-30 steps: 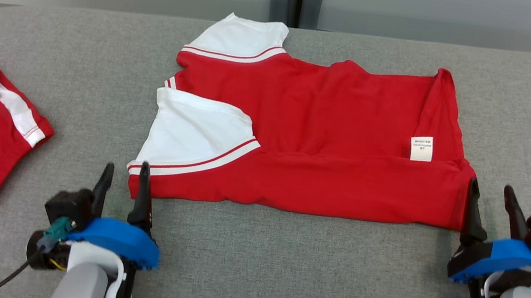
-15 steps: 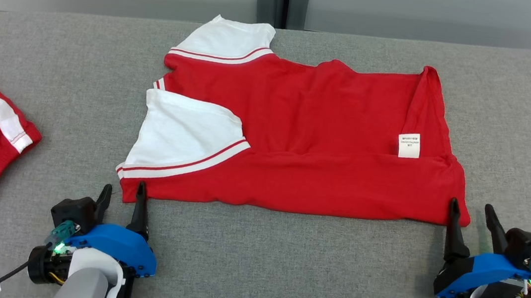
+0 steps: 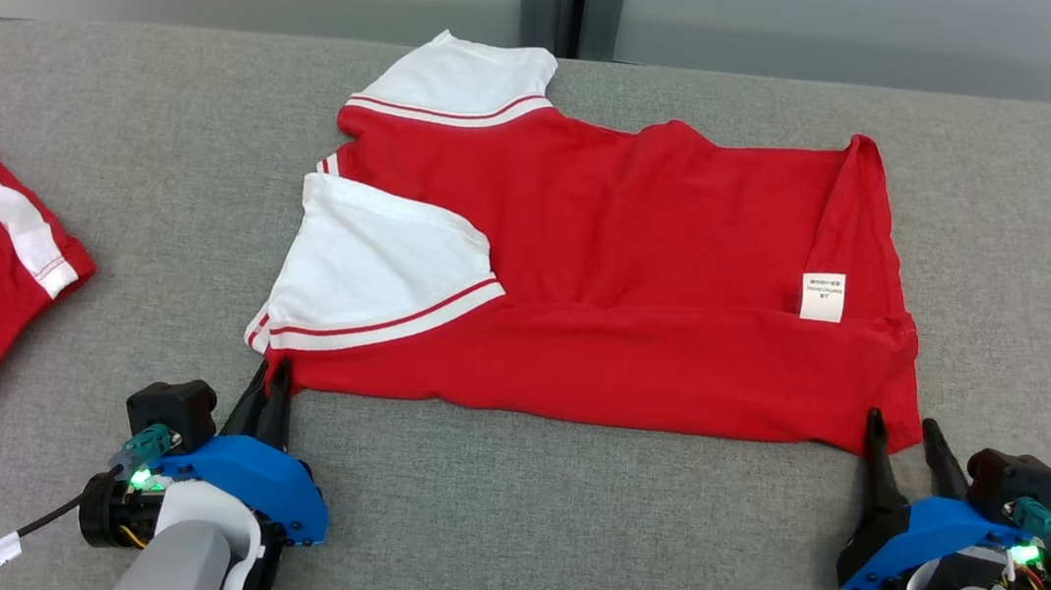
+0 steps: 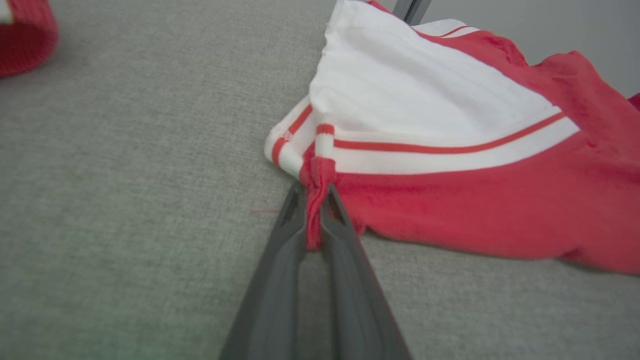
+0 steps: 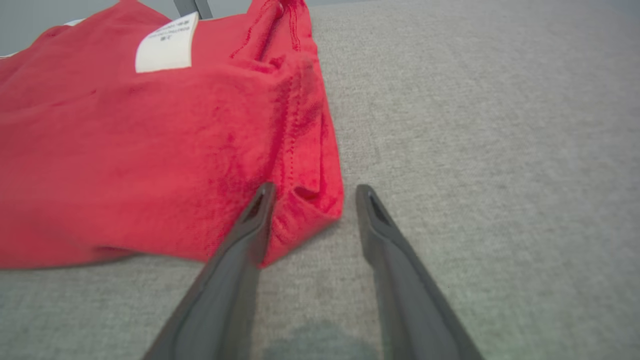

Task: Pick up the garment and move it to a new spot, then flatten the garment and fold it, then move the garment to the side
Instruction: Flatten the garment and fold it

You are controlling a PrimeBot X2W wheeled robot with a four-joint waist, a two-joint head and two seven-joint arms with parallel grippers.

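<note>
Red garment (image 3: 646, 279) lies mid-surface (image 3: 499, 530), long axis left to right along the near edge. I have the left gripper (image 4: 312, 197) pinched on its near-left corner. The right gripper (image 5: 315, 192) is spread, straddling the near-right corner, not yet closed.

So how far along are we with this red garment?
Done: the red garment lies spread flat on the grey table, its near strip apparently folded over once already. In hand: the left gripper is shut on the near left corner, while the right gripper straddles the near right corner, jaws open, not yet gripping. Left: the remaining folds, then moving it aside.
</note>
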